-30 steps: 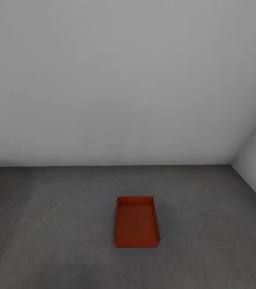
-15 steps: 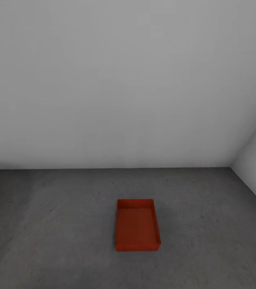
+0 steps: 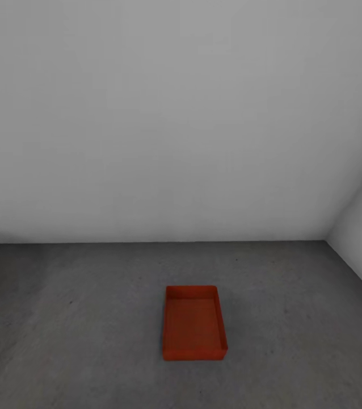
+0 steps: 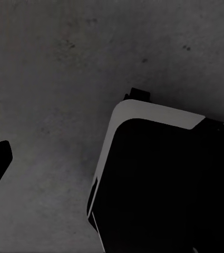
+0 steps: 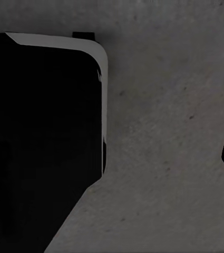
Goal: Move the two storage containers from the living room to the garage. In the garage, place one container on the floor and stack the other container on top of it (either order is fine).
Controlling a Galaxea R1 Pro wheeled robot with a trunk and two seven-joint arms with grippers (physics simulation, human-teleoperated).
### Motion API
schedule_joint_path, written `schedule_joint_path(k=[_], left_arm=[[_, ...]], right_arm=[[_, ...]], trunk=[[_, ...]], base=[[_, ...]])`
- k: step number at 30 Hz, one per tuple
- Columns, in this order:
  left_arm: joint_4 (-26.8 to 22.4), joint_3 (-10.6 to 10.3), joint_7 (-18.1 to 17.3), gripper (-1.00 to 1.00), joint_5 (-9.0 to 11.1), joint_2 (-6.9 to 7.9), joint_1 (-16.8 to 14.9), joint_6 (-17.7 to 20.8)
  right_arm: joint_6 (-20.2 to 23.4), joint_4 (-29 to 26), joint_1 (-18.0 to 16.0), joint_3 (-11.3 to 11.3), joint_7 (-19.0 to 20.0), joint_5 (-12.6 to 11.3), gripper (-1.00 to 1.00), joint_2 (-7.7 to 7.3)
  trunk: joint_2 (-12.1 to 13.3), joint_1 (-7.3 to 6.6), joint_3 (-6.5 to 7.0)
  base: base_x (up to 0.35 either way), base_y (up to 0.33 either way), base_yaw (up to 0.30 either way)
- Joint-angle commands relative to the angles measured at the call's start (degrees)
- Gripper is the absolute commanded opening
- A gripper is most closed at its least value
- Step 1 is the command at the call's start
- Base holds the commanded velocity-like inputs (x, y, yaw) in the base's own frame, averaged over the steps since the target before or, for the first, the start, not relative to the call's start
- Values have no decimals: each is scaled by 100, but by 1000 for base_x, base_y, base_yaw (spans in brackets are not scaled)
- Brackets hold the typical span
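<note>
One orange-red storage container (image 3: 194, 324) on grey concrete floor (image 3: 79, 341), white walls (image 3: 175, 113) behind, jaws' state untellable

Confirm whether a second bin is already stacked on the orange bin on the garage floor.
No. In the head view the orange bin sits alone on the grey floor, its inside open and bare.

Smooth matt plastic storage container (image 3: 194, 324); rough mottled concrete floor (image 3: 79, 329).

Plain white walls (image 3: 175, 113) meet mottled grey concrete floor (image 3: 79, 341).
</note>
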Motion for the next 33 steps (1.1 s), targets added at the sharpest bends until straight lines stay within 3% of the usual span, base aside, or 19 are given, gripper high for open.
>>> schedule_joint_path(k=[1,33], left_arm=[[3,-47,13,100,47,-1,-4,-15],[3,-48,13,100,47,-1,-4,-15]], right_arm=[[-33,19,-8,-11,-17,28,100,2],[-18,19,153,-11,-24,28,100,-40]], trunk=[[-10,3,-1],[-10,3,288]], base=[[0,0,0],[0,0,0]])
